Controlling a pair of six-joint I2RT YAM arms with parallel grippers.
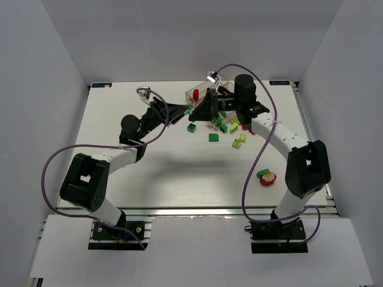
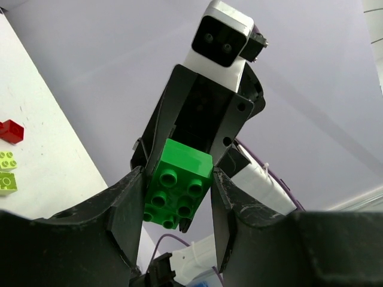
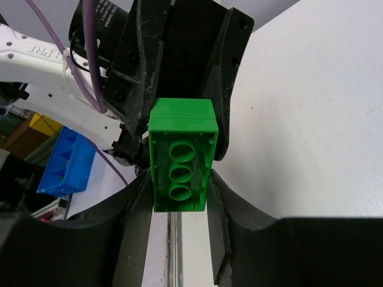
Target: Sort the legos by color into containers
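Left gripper (image 2: 178, 178): we see it clamped on a green brick (image 2: 181, 182), studs toward its camera.
Right gripper (image 3: 178, 182): fingers press the sides of a second green brick joined to the first, hollow underside facing us.
Bricks' place: raised between both arms, beside the clear tray (image 1: 194, 94).
Loose legos (image 1: 213, 137): scattered on the table (image 1: 167, 173) nearby.

Left gripper (image 2: 178, 200) and right gripper (image 3: 179, 194) meet tip-to-tip (each pinching one of two joined green bricks (image 2: 187, 160)).

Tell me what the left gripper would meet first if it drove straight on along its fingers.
The right gripper, head-on and near: each is shut on one of two joined green bricks, so the left gripper would likely shove those bricks into it.
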